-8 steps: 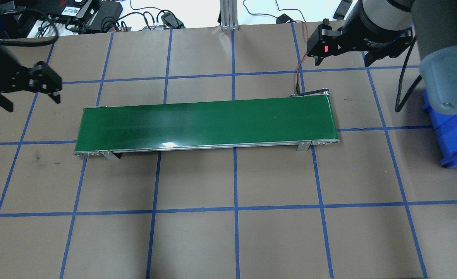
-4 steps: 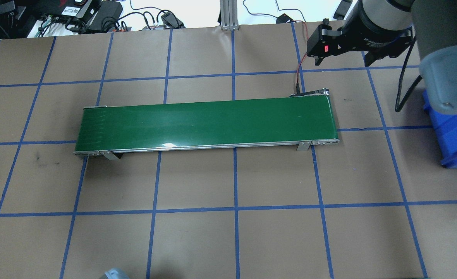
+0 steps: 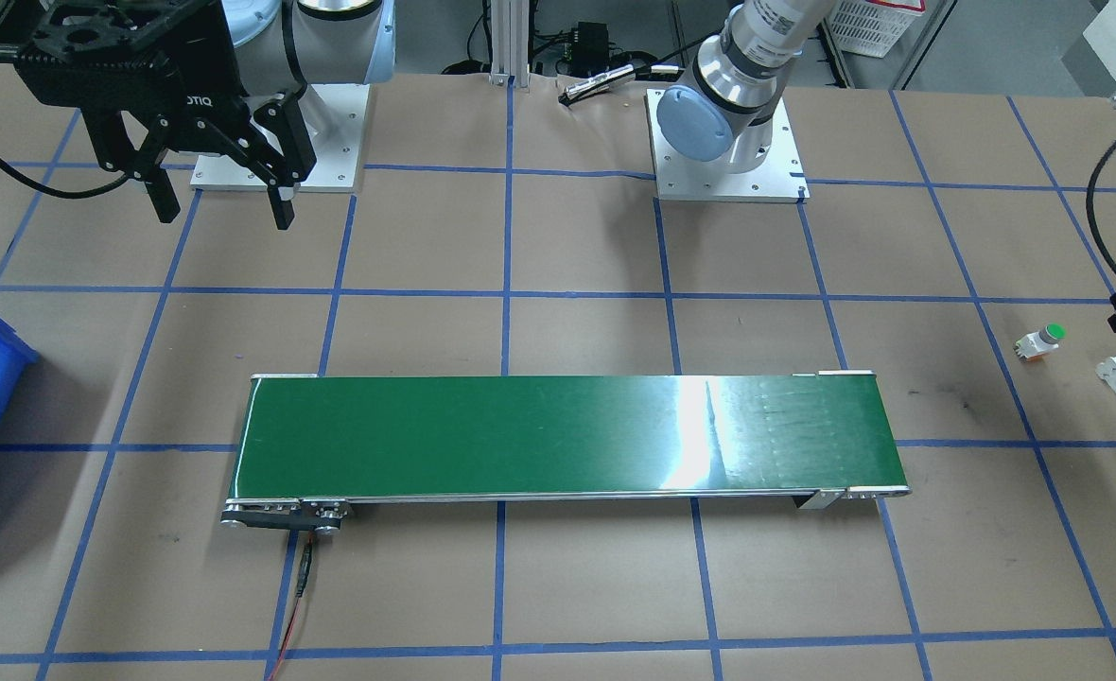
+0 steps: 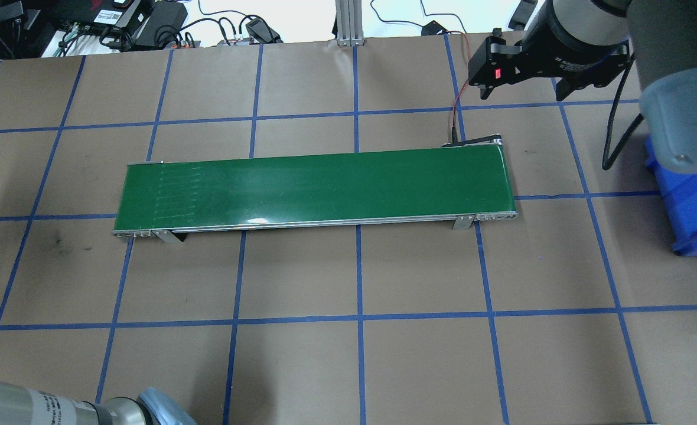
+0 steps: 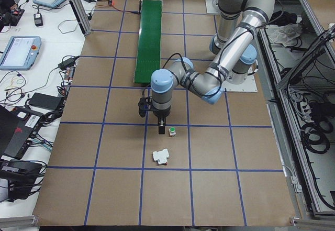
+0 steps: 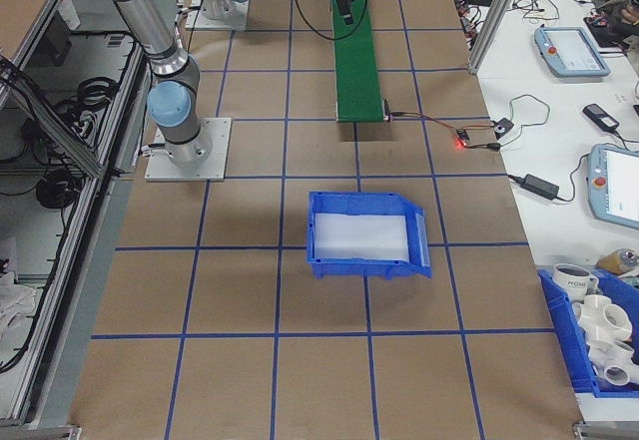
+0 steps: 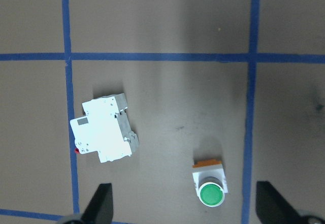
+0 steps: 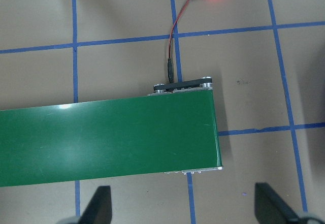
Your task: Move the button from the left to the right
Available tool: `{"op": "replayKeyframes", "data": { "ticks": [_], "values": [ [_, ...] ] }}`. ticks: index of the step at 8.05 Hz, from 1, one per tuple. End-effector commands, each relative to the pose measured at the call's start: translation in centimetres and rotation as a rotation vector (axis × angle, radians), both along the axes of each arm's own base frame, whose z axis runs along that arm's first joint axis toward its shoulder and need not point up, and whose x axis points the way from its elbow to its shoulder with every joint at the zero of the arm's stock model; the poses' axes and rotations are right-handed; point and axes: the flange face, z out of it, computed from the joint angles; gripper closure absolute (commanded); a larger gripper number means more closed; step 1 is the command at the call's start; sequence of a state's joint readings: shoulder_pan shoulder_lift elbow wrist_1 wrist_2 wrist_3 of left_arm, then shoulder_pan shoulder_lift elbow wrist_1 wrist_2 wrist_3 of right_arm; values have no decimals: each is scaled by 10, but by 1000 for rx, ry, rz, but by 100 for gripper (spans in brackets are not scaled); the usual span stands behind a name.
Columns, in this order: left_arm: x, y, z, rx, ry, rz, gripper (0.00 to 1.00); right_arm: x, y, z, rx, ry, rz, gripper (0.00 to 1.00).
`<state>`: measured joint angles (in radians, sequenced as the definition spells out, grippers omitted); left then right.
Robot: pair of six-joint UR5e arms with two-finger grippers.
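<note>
The left end effector (image 7: 183, 209), fingers spread, hovered above the button (image 7: 210, 184) near the worktop's left edge (approach step, by my reading), needing to centre and descend.

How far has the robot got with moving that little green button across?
Nothing looks done yet: the button lies on the paper beside a white part, off the conveyor belt. In hand: the left gripper hangs open above the button, not touching it. Left: grasping it and getting it across to the side where the open right gripper and blue bin are.
</note>
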<state>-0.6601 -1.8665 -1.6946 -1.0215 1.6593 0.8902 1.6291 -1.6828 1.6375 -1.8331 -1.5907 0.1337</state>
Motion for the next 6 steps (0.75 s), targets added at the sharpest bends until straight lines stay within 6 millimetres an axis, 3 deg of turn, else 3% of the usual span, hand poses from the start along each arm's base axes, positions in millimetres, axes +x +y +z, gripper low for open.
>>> {"op": "replayKeyframes", "data": {
  "ticks": [1,2,6],
  "values": [
    [24,21,-73,31,51,28,0,0,0,0,1,0,0,0],
    [17,27,-88,48,78,39,0,0,0,0,1,0,0,0],
    [13,28,-99,60,106,43,0,0,0,-1,2,0,0,0]
  ]
}}
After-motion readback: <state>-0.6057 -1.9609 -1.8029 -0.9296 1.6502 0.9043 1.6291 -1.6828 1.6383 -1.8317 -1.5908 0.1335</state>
